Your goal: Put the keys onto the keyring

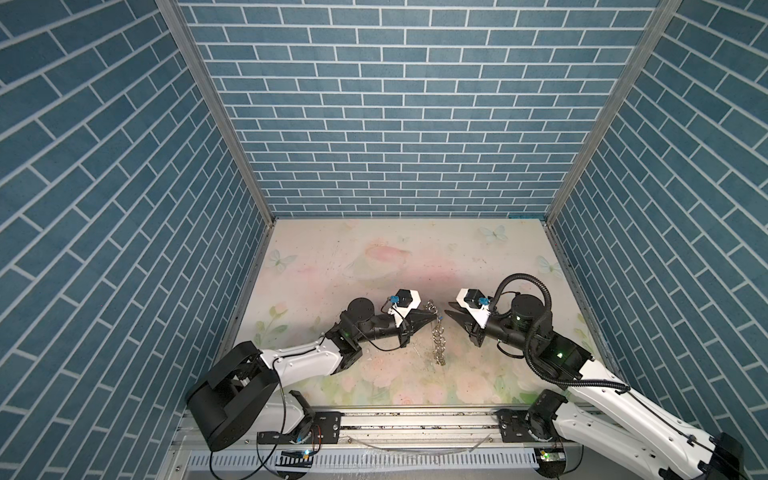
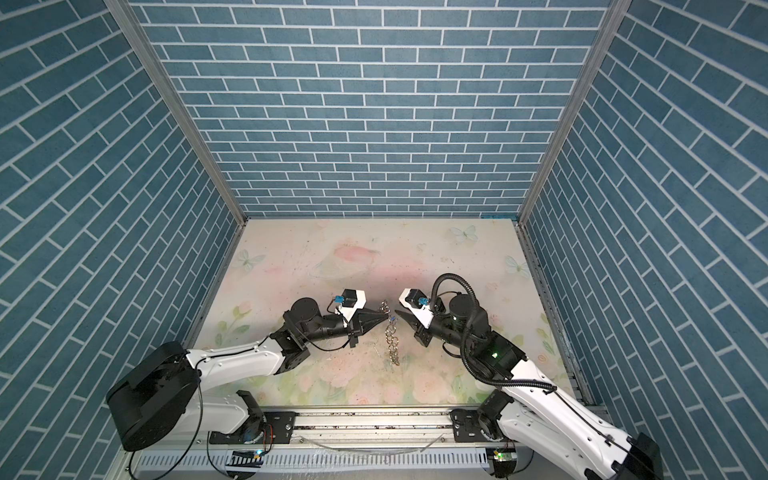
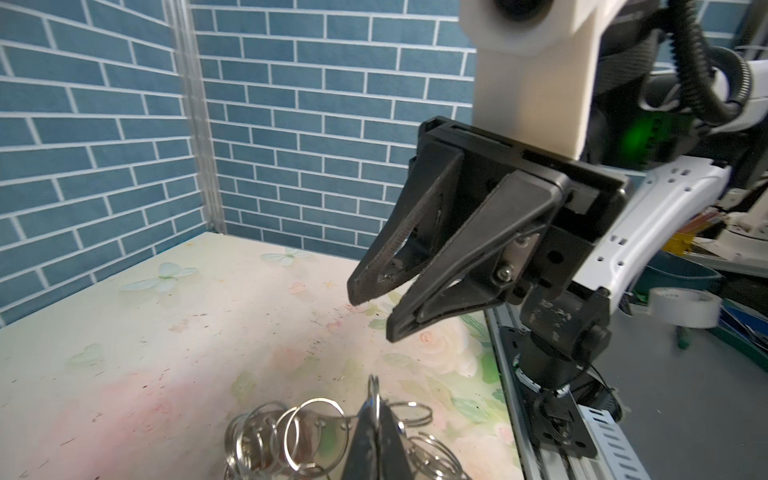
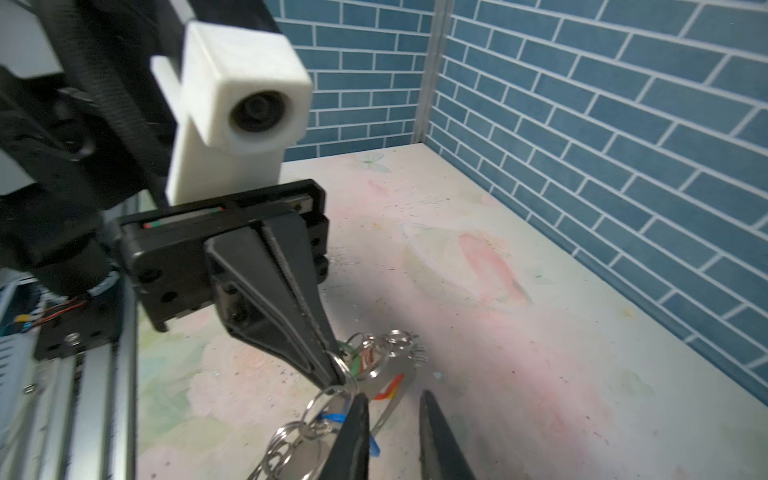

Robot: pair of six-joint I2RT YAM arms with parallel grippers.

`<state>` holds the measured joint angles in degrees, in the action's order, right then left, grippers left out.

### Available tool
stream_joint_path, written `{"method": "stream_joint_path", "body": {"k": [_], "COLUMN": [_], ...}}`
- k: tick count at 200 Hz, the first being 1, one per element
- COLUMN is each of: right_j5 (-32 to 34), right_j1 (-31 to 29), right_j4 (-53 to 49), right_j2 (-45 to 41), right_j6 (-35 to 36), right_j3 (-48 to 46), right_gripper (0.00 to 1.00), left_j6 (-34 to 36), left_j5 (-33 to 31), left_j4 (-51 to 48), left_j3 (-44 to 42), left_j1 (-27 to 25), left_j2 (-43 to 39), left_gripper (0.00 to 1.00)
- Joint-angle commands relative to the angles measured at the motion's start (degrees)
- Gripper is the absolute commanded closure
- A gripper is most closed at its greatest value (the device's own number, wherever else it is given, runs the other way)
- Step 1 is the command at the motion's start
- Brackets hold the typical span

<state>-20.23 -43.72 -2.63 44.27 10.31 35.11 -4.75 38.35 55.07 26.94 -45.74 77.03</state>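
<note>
Left end effector (image 4: 335, 369) pinches dangling keyring (image 1: 439, 340); right end effector (image 3: 374, 309) slightly parted, empty. Keys (image 4: 332, 417) seemingly strung; next, grip keyring with right end effector too.

In both top views the keyring (image 1: 438, 337) (image 2: 392, 338) is too small for its split rings to be counted. In the right wrist view the keys (image 4: 388, 388) are blurred slivers of red, blue and green (half hidden behind rings), and the picture's edge cuts the jaws of the right gripper (image 4: 390, 395). In the left wrist view the edge crops the keyring and the left gripper (image 3: 376, 424), and the large hoop cannot be traced.
</note>
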Motion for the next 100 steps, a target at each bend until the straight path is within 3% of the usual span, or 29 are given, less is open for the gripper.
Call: {"method": "stream_joint_path", "body": {"k": [1, 100], "right_j5": [-10.4, -15.7], "right_j1": [1.1, 1.8], "right_j4": [-5.2, -8.0], "right_j2": [1.4, 4.5], "right_j6": [0.5, 3.3], "right_j3": [3.9, 4.0], "right_gripper": [0.8, 0.83], "left_j6": [2.1, 3.9], "left_j5": [6.3, 13.0], "left_j4": [5.6, 3.3], "left_j3": [-0.6, -1.3], "left_j1": [0.1, 2.0], "left_j2": [0.9, 0.0], "left_gripper": [1.0, 1.0]}}
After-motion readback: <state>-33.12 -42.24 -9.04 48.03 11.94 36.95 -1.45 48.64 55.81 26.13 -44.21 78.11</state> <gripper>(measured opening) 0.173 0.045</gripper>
